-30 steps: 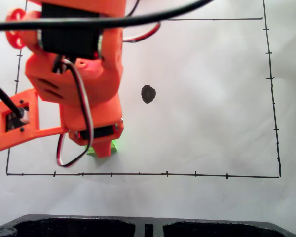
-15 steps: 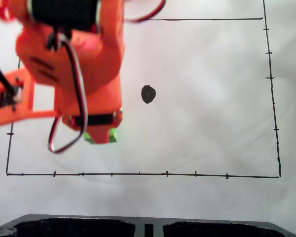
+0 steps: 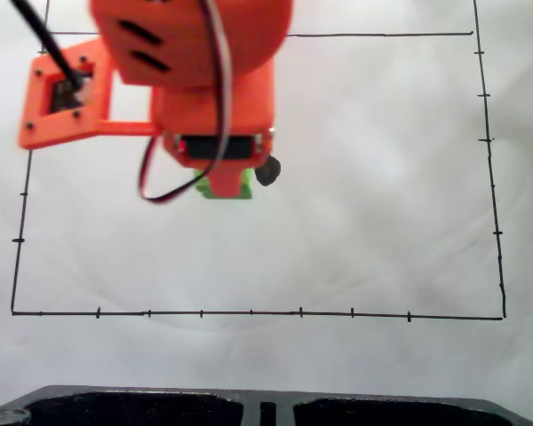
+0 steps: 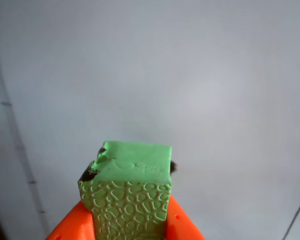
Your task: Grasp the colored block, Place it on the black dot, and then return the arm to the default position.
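In the fixed view the orange arm (image 3: 195, 71) hangs over the upper left of the paper, its gripper (image 3: 226, 182) shut on the green block (image 3: 228, 184), which peeks out below the gripper body. The black dot (image 3: 268, 170) lies just right of the block, partly covered by the arm. In the wrist view the block (image 4: 130, 195) is clamped between two orange fingers (image 4: 70, 227) and held above the paper. A sliver of the black dot (image 4: 173, 166) shows at the block's upper right edge.
White paper with a thin black border (image 3: 249, 312) and tick marks covers the table. A dark tray edge (image 3: 266, 406) runs along the bottom of the fixed view. A border line (image 4: 17, 145) runs down the left of the wrist view.
The arm has lifted the green block off the paper near the bottom border and carried it up and to the right, to just left of the black dot.
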Controlling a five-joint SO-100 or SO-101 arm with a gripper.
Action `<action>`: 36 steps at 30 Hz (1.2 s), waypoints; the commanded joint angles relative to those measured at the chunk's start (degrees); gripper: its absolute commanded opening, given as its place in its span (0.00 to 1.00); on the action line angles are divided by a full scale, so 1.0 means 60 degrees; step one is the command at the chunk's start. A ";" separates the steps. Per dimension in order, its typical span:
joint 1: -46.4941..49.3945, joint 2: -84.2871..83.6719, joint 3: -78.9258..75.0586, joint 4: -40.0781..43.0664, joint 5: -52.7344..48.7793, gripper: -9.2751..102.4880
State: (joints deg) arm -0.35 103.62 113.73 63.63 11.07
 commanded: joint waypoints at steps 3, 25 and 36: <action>-0.0557 0.0278 0.0249 -0.0439 0.0278 0.14; -0.0806 0.0088 0.1494 -0.1362 0.0044 0.23; -0.0923 0.0176 0.1699 -0.1245 -0.0044 0.41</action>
State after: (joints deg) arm -5.19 102.83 123.84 55.63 10.55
